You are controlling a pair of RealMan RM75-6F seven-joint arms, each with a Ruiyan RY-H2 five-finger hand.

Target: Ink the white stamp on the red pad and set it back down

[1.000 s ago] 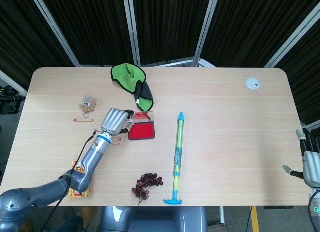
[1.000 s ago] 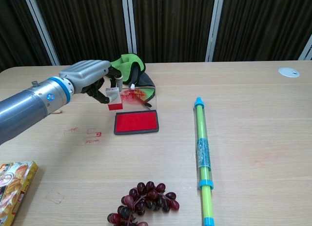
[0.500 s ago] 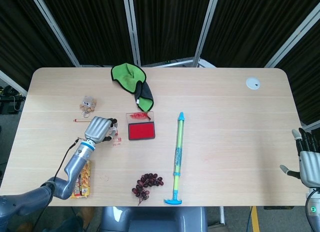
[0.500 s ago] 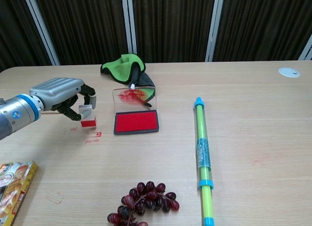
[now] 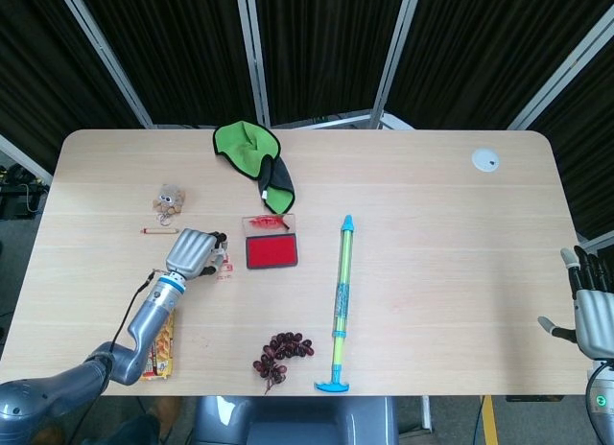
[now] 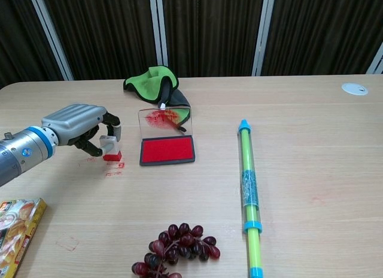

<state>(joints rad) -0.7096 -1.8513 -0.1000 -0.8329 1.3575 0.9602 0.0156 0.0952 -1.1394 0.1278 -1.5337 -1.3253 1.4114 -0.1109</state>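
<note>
The white stamp (image 6: 111, 148), red on its underside, sits low at the table to the left of the red ink pad (image 6: 168, 150), over faint red stamp marks. My left hand (image 6: 81, 126) holds it between thumb and fingers. In the head view the same left hand (image 5: 195, 252) covers most of the stamp, just left of the pad (image 5: 271, 250). The pad's clear lid (image 6: 166, 118), smeared red, stands open behind it. My right hand (image 5: 596, 309) hangs beyond the table's right edge with fingers apart, holding nothing.
A green cloth (image 5: 251, 152) lies behind the pad. A long green and blue tube (image 5: 342, 301) lies right of it. Grapes (image 5: 282, 352) sit near the front edge, a snack box (image 5: 157, 341) under my left forearm. A small toy (image 5: 170, 199), a pencil (image 5: 159, 231), a white disc (image 5: 485, 160).
My left hand carried the stamp from above the pad's left edge leftward and down to the table beside the pad. The right hand stayed off the table's right edge.
</note>
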